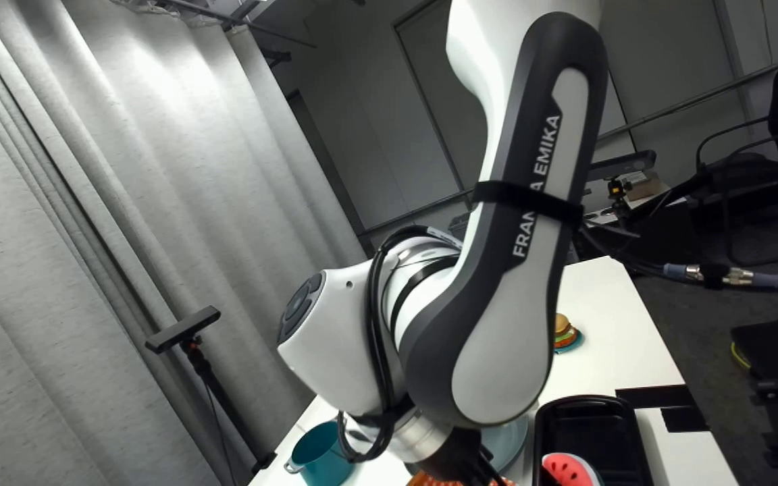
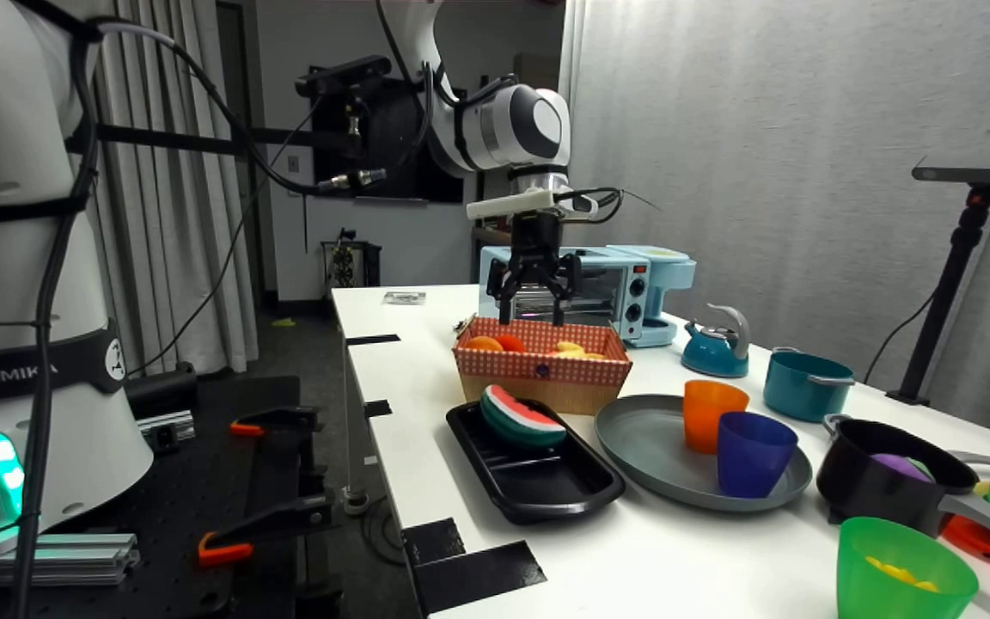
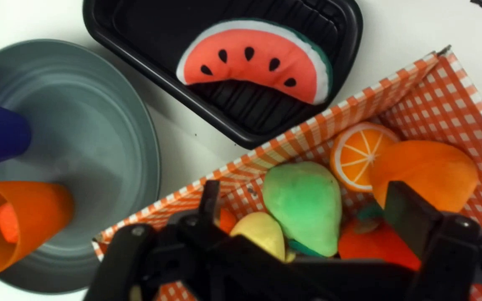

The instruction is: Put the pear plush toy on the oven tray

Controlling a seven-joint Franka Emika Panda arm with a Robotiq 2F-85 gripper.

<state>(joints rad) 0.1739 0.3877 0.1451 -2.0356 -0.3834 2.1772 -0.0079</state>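
Observation:
The pear plush toy is light green and lies in the red-checked basket among other plush fruit, its narrow end toward the gripper in the wrist view. It is hidden in both exterior views. My gripper is open and empty. In an exterior view the gripper points down above the basket's back part; in the wrist view the pear shows between its fingers, untouched. The black oven tray stands beside the basket with a watermelon plush at its basket end. The tray also shows in the wrist view.
A grey plate holds an orange cup and a blue cup. A yellow plush, orange plush and red plush crowd the pear. A blue toaster oven stands behind the basket.

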